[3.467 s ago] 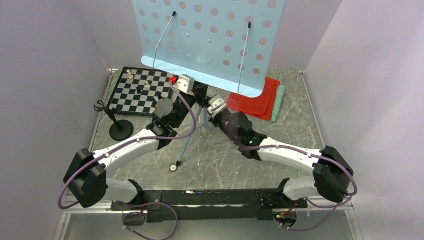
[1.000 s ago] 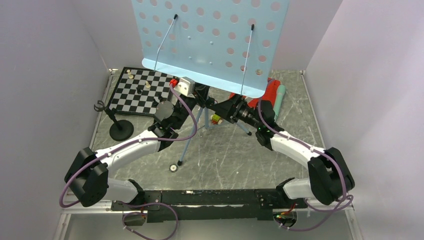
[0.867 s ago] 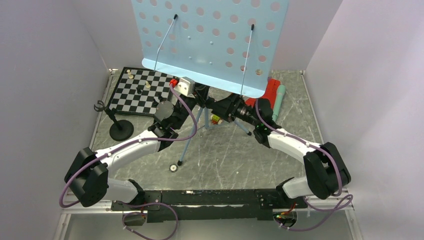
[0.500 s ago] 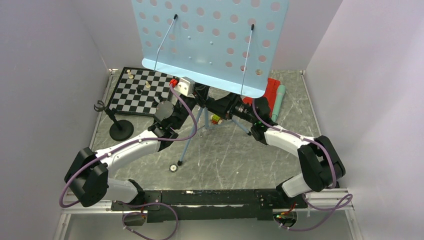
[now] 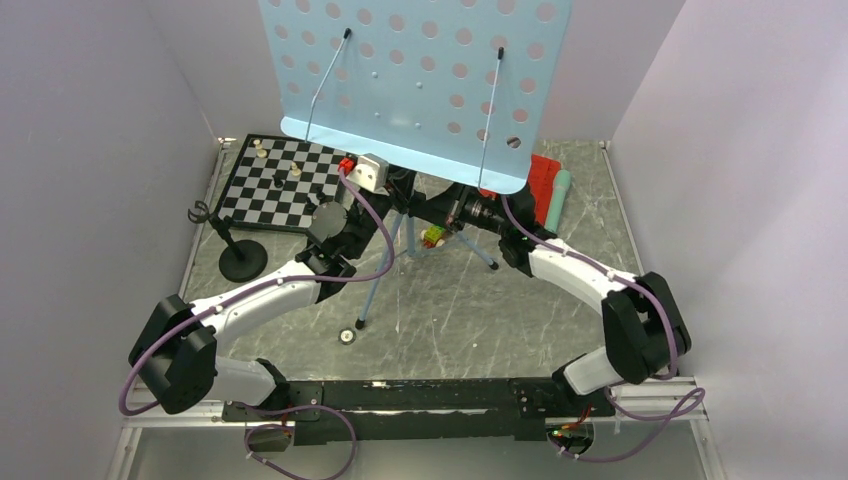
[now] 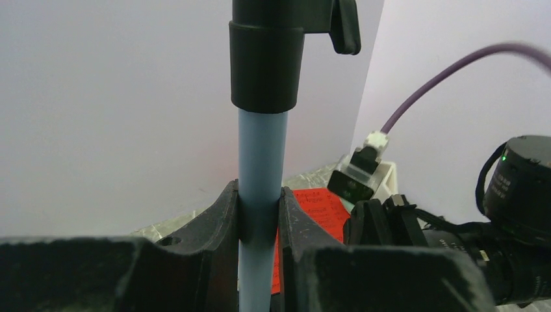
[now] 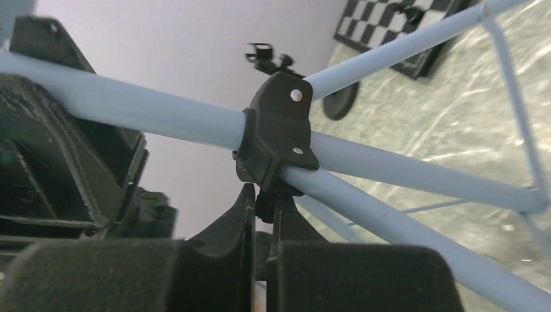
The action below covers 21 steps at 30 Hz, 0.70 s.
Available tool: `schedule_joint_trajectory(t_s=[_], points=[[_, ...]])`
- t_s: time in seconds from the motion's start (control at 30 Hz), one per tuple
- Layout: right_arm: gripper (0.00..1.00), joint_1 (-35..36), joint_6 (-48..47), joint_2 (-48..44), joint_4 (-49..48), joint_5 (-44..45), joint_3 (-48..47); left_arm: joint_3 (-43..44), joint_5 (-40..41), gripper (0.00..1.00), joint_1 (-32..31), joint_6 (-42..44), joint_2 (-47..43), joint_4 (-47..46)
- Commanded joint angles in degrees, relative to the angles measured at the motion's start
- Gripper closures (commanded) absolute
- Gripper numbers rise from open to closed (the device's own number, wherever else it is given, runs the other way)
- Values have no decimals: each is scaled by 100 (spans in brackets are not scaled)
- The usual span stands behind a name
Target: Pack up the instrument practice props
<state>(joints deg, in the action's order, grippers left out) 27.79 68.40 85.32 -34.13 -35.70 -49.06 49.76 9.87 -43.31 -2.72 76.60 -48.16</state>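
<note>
Left claw (image 6: 260, 218) is clenched on the pole (image 6: 261, 156) of the light blue music stand (image 5: 420, 80), just below the black collar (image 6: 266, 65). It grips from the stand's left side, a finger on each side of the tube.

Right claw (image 7: 263, 218) comes in from the right. Its fingers are nearly together, pinching a small black part on the tripod hub (image 7: 276, 130). I read that as gripped, but the contact is partly hidden.

Geometry for your next move:
- The pole's long axis is upright. The perforated desk is at the top, facing the overhead camera, and the legs splay down to the surface (image 5: 450, 320).
- The hub sits touching the right claw's fingertips, where the legs meet the pole.
- One leg (image 5: 378, 280) runs down toward the arm bases and another goes off to the right.
- Any fold of the tripod likely means sliding the hub along the pole axis. The right arm is the one placed for that, while the left steadies the tube.

Other props, well apart from both claws:
- The red sheet-music pages (image 5: 543, 175) and the mint-green microphone (image 5: 557, 197) lie far right. The mic's long axis runs near-to-far.
- The black mic stand (image 5: 240, 262) stands upright at left, beside the chessboard (image 5: 285, 185).
- The block toy (image 5: 433, 236) sits between the legs, so watch it.
</note>
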Motion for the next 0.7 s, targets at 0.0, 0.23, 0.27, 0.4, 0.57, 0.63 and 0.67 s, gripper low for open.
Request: schedule_joint_trajectory(t_s=[0.0, 0.23, 0.27, 0.4, 0.57, 0.63, 0.67], points=[[100, 257, -2923, -617, 1671, 1307, -600, -265, 172, 100, -25, -246, 193, 1103], [100, 1842, -7981, -1167, 1437, 5335, 321, -267, 171, 100, -20, -305, 257, 1129], [100, 2035, -8505, -1160, 1134, 5764, 500, -265, 174, 100, -22, -312, 271, 1138], [100, 2414, -9891, -1104, 244, 6449, 1013, -282, 212, 100, -20, -338, 309, 1132], [100, 2833, -11314, -821, -745, 6988, 1419, -282, 234, 100, -26, -343, 342, 1117], [100, 3036, -12113, -591, -1393, 7191, 1649, -282, 242, 100, -20, -343, 360, 1127], [100, 3118, -12430, -459, -1645, 7270, 1731, -282, 236, 100, -20, -341, 376, 1120]])
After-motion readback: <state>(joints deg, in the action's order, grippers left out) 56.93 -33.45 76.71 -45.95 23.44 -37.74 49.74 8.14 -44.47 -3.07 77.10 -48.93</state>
